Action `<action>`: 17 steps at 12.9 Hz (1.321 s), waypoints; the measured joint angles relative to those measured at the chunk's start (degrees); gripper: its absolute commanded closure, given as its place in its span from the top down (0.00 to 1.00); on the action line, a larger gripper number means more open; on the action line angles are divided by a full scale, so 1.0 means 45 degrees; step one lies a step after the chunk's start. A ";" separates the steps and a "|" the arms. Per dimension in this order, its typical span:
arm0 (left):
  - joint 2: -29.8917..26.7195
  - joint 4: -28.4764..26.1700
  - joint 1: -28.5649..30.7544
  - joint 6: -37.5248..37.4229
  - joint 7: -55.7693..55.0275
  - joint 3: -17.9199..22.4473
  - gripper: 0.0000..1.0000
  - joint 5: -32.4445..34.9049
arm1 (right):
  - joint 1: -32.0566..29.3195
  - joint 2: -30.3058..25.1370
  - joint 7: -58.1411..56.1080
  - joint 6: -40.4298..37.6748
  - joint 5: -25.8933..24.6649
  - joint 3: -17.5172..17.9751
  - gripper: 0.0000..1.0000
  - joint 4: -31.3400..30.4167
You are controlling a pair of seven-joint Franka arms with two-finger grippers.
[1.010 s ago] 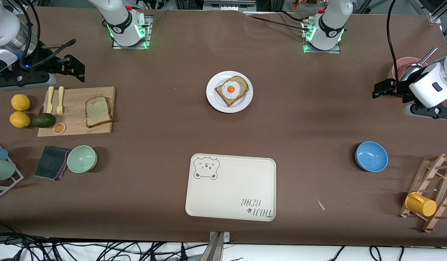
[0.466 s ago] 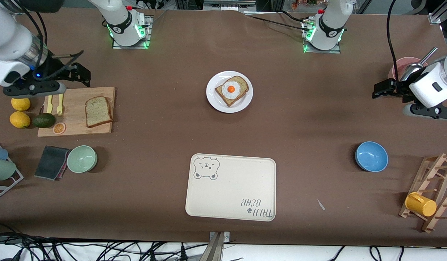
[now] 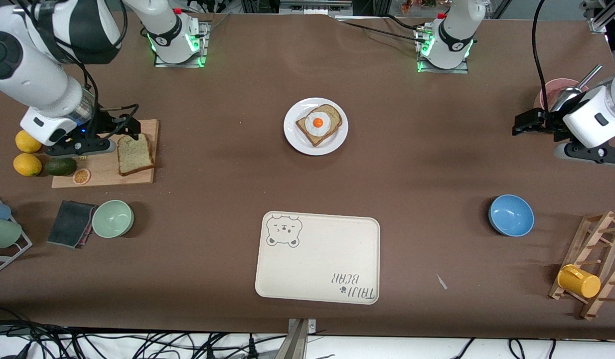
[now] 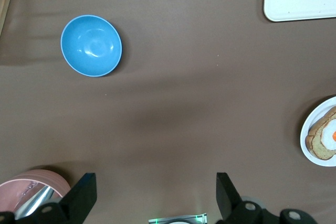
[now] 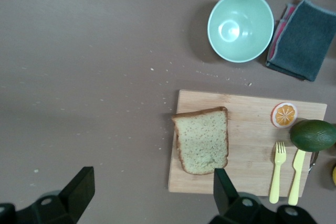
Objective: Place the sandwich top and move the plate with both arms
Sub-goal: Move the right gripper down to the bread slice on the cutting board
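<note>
- Right hand (image 3: 130,128), jaws wide and empty, hovers over the plain brown wholemeal bread slice (image 3: 135,154) (soft, light): pinch opposite crusts gently.
- Left hand (image 3: 524,122) waits, wide too.

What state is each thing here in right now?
sandwich top: flat on the cutting board, untouched
plate: on the table, holding egg-topped bread
right hand: open, over the cutting board
left hand: open, waiting at its table end
tray: bare

cream tray (image 3: 317,259), bear drawing, upside-down lettering "TAIJI BEAR" in one corner
</note>
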 measured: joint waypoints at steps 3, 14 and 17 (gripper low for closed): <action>0.0000 0.0000 0.0001 -0.0005 0.0000 0.0000 1.00 0.0000 | -0.0055 0.0207 -0.0062 0.0943 -0.0259 -0.0408 1.00 -0.1030; 0.0000 0.0000 0.0006 -0.0007 0.0000 0.0001 1.00 0.0000 | -0.0065 0.1719 -0.0073 0.4401 -0.0923 -0.0798 1.00 -0.3165; 0.0000 0.0000 0.0007 -0.0011 0.0000 0.0001 1.00 0.0000 | -0.0062 0.1762 -0.0089 0.4517 -0.0933 -0.0798 1.00 -0.3192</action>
